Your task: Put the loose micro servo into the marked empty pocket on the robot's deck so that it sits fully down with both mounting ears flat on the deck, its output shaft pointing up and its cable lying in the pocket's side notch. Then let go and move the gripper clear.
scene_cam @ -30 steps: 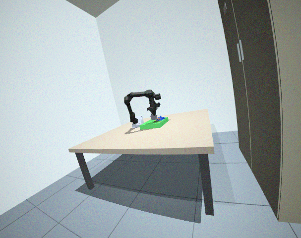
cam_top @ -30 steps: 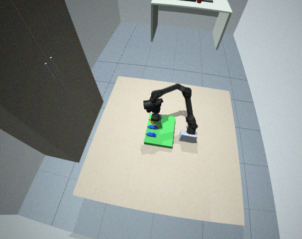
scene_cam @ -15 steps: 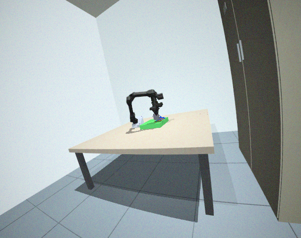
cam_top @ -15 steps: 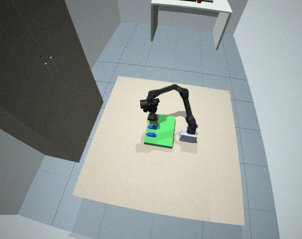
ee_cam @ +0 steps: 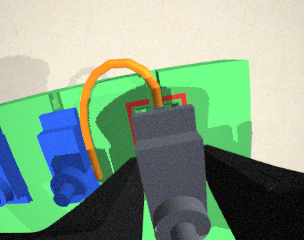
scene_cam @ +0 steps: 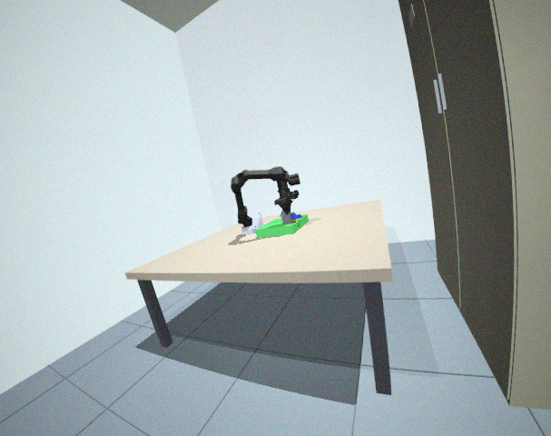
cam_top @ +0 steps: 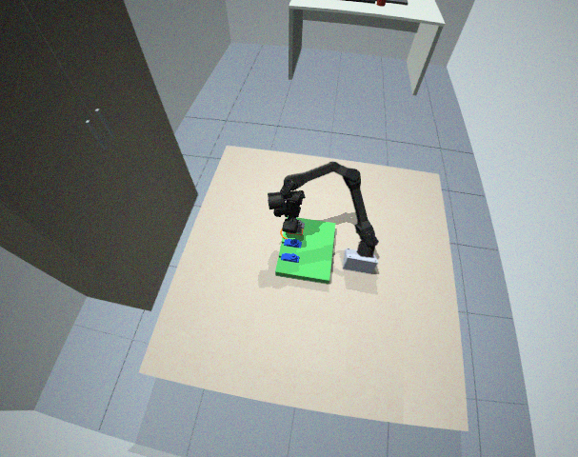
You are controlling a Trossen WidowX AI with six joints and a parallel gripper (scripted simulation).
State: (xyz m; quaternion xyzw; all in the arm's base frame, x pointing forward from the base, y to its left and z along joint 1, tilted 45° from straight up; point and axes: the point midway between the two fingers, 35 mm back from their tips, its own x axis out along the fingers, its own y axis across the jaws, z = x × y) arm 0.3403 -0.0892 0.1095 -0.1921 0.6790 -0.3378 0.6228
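Observation:
My gripper (cam_top: 292, 231) (scene_cam: 286, 216) (ee_cam: 170, 159) points down over the green deck (cam_top: 319, 255) (scene_cam: 274, 230) (ee_cam: 227, 82) and is shut on the dark grey micro servo (ee_cam: 167, 135), one finger on each side. The servo's output shaft faces up towards the wrist camera. It covers most of the red-outlined pocket (ee_cam: 174, 96), whose far end shows beyond it; the servo appears above the deck, but its exact height is hard to tell. Its orange cable (ee_cam: 84, 110) (cam_top: 281, 232) leaves the far end near the side notch (ee_cam: 157, 76), then arches left, its free end beside a blue servo.
Two blue servos (cam_top: 292, 243) (cam_top: 289, 257) (ee_cam: 67, 150) sit in the deck left of the held servo in the wrist view, the nearer one close to the cable and finger. The arm's pale base block (cam_top: 360, 261) stands beside the deck on the table (cam_top: 289, 339) (scene_cam: 312, 253).

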